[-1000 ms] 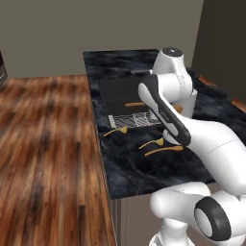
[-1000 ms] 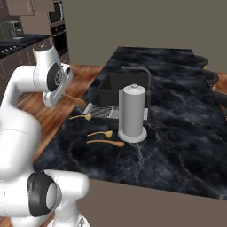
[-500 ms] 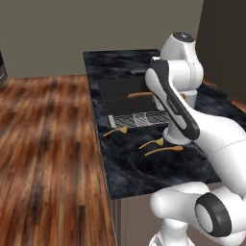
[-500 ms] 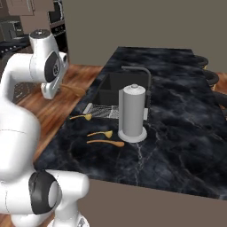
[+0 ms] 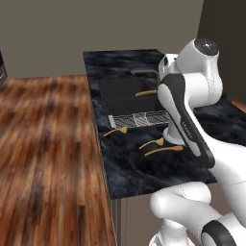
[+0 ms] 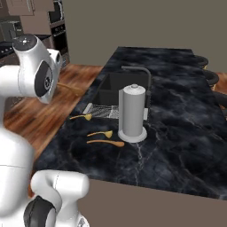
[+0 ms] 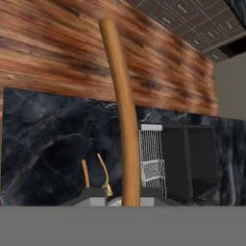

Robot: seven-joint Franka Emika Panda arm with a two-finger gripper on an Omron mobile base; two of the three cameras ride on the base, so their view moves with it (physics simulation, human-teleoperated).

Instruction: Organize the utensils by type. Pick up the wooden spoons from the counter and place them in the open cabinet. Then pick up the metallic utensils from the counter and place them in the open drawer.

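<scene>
**Arm lifted, wooden spoon in the grip**

Compared with a second ago, the white arm stands higher and more upright, still holding the long orange-brown wooden spoon (image 7: pixel 122 110) clear of the counter; everything else lies unmoved. The two-finger gripper (image 7: pixel 124 194) is clamped on the spoon's handle, the shaft running straight up through the hand view; its bowl is hidden. In the left base view the arm covers part of the white paper-towel roll (image 6: pixel 132 111). On the glossy black marble-veined counter (image 6: pixel 177 119) rest the second slim wooden spoon (image 6: pixel 106 142) and two short golden utensils with yellow round heads (image 6: pixel 101 133), near a wire rack (image 5: pixel 144 117) beside the dark sink (image 5: pixel 127 93).
</scene>
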